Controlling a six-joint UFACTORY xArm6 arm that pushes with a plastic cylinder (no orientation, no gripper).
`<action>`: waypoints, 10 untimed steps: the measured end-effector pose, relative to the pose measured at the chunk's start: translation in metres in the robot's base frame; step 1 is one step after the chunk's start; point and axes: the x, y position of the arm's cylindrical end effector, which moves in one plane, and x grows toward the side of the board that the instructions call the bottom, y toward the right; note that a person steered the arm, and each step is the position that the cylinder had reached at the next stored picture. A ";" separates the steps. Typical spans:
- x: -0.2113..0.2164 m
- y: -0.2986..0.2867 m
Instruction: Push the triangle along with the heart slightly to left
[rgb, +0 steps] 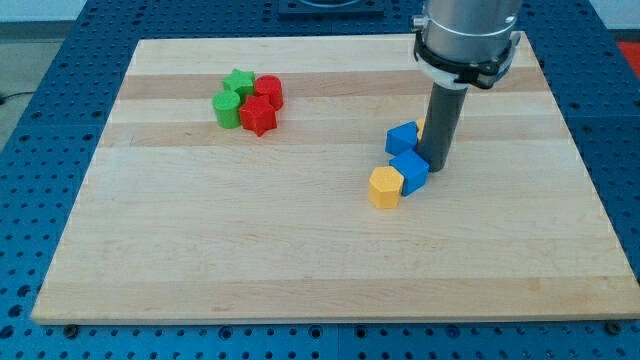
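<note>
- At the view's left, near the top of the bench (200, 250), a tight group stands: a green star-like block (238, 82), a green round block (227, 108), a red round block (268, 91) and a red star-like block (258, 116). They are well apart from my work.
- Near the middle, a yellow block (385, 187) lies, which is a hexagon, not the heart. It touches a blue block (410, 171) on its right.
- Above this one stands a second blue block (402, 138), perhaps the triangle; I cannot tell which blue block it is.
- My tip (436, 167) stands just right of the blue blocks, touching or nearly touching the lower one. A small piece of another yellow block (422, 127) shows behind the rod.
- I have no jaws, only a rod, so nothing is held.
- The task's blocks lie to the left of my tip, so I judge a straight short push toward the view's left is needed.
</note>
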 end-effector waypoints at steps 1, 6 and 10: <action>-0.013 0.036; -0.046 -0.019; -0.050 0.047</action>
